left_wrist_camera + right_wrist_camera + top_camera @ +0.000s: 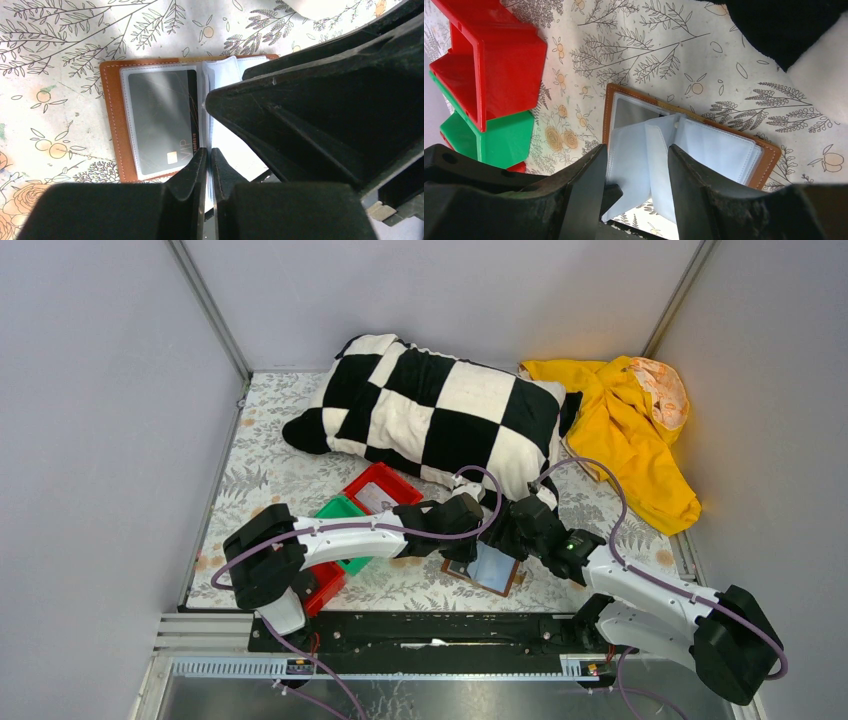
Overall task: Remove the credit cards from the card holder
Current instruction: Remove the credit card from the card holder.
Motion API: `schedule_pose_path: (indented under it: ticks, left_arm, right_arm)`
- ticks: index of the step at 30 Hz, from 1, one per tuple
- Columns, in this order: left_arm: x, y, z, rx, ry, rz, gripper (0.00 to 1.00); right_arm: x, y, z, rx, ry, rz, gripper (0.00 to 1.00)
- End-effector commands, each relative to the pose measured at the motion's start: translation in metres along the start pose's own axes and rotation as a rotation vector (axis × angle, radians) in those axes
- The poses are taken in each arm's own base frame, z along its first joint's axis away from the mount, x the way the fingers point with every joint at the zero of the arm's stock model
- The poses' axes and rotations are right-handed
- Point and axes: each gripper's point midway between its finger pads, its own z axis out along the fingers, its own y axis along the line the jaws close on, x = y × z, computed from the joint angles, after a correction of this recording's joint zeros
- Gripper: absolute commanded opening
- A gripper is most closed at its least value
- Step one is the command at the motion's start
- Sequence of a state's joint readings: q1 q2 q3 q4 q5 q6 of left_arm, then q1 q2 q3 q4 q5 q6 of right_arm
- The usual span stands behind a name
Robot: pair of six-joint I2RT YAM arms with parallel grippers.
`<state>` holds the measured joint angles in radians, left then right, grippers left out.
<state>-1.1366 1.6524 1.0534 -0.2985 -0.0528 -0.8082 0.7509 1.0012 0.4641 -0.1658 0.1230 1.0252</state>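
Note:
The card holder [492, 570] lies open on the flowered cloth at front centre, brown outside with pale grey-blue sleeve pages. In the left wrist view its brown edge [111, 125] frames a clear sleeve with a dark grey card [162, 120] inside. My left gripper [207, 154] is shut on the thin edge of one raised sleeve page. My right gripper [636, 162] is open, its fingers [691, 175] on either side of the raised pages of the card holder [704, 145], just above it. The right gripper's black body [325, 110] hides the holder's right half in the left wrist view.
A red bin [382, 490] and a green bin [340, 510] stand left of the holder, with another red bin [325, 585] under the left arm. A black-and-white checkered pillow [430, 410] and a yellow cloth [630, 430] lie at the back.

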Motion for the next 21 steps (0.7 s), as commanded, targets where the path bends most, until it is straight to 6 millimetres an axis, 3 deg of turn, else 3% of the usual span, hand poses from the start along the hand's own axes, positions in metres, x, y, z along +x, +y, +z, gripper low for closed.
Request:
schedule_pose_path:
  ticks: [1,14,21]
  left_arm:
    - [-0.012,-0.008,-0.004,0.027,-0.044,-0.003,0.13]
    - [-0.014,-0.009,-0.006,0.029,-0.048,0.000,0.23]
    - [-0.016,-0.010,-0.007,0.030,-0.050,0.004,0.46]
  right_arm:
    - [-0.003,-0.007,-0.001,0.015,-0.033,-0.008,0.55]
    - [0.010,-0.034,-0.003,0.066,-0.015,0.002,0.55]
    - [0.016,-0.042,-0.002,0.080,0.000,0.000,0.55]
